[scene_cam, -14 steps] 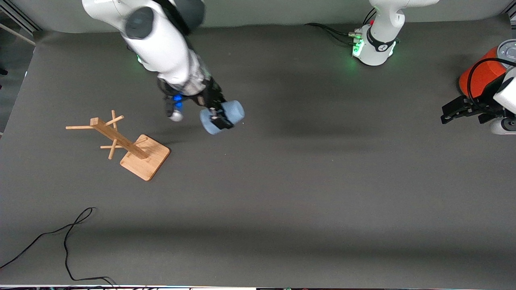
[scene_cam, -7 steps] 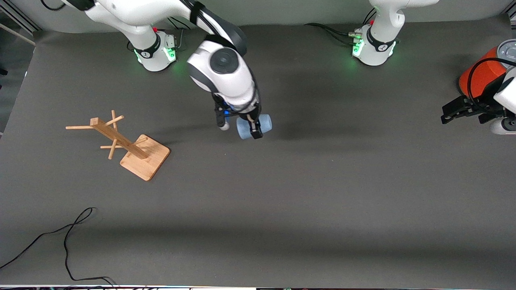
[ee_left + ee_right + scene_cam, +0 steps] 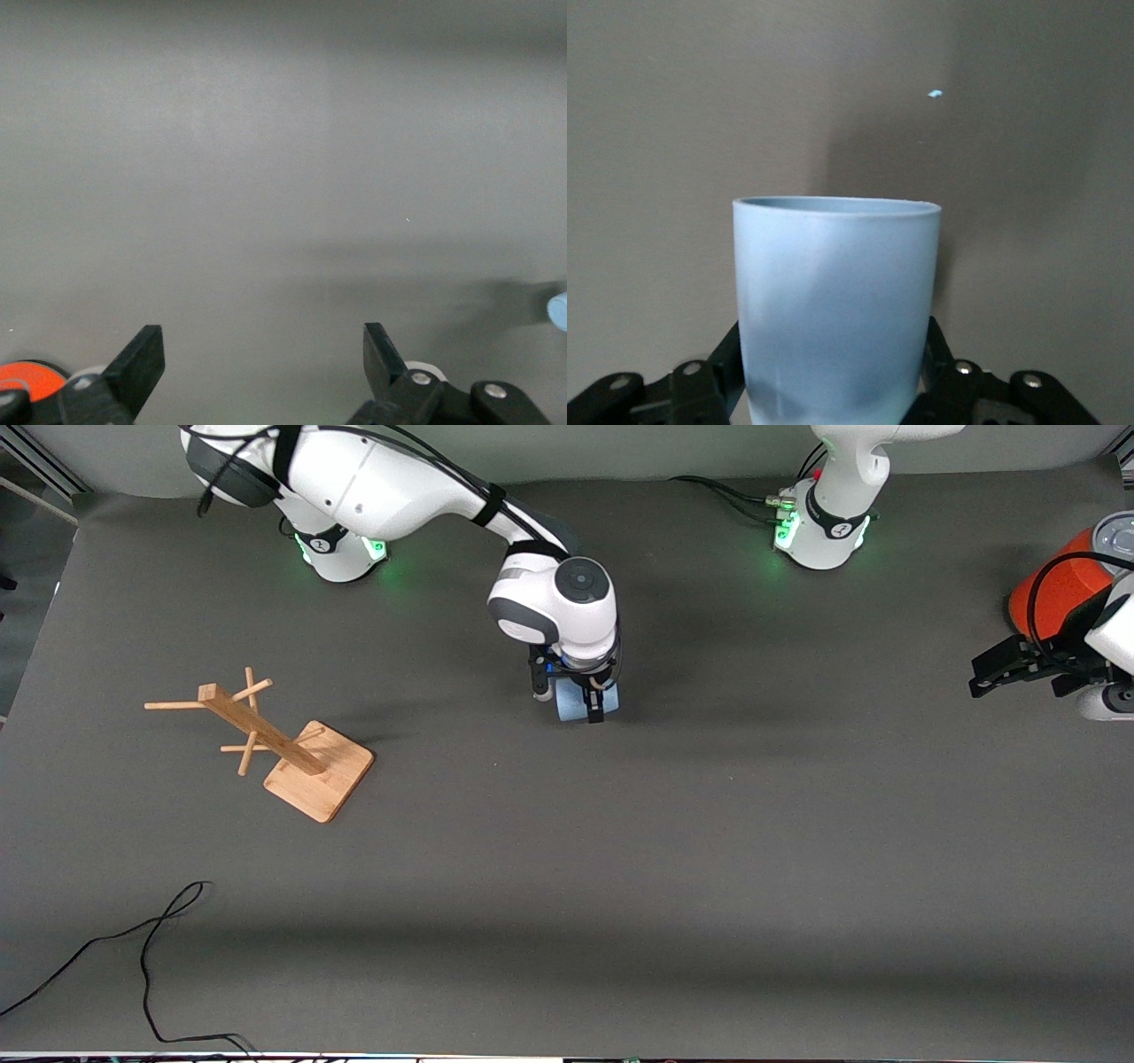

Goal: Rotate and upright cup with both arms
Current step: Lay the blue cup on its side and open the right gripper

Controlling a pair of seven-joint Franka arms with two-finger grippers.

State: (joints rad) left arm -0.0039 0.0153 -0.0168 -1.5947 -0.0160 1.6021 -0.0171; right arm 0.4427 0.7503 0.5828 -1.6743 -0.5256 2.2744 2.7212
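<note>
My right gripper (image 3: pixel 588 701) is shut on the light-blue cup (image 3: pixel 572 703) and holds it over the middle of the mat, toward the robots' bases. In the right wrist view the cup (image 3: pixel 837 301) fills the space between the black fingers (image 3: pixel 939 354), with its open rim pointing away from the wrist. The right gripper (image 3: pixel 835 376) grips its lower body. My left gripper (image 3: pixel 982 673) waits, open and empty, at the left arm's end of the table. Its wide-apart fingers show in the left wrist view (image 3: pixel 261 354), where the cup (image 3: pixel 557 312) is a small blue spot.
A large orange can with a grey lid (image 3: pixel 1054 589) stands right beside the left gripper and shows in the left wrist view (image 3: pixel 22 376). A wooden peg rack (image 3: pixel 275 740) stands toward the right arm's end. A black cable (image 3: pixel 142 957) lies near the front corner.
The right arm has swung the cup from near the peg rack toward the table's middle, and its wrist has turned to point down. The left arm has not moved.
</note>
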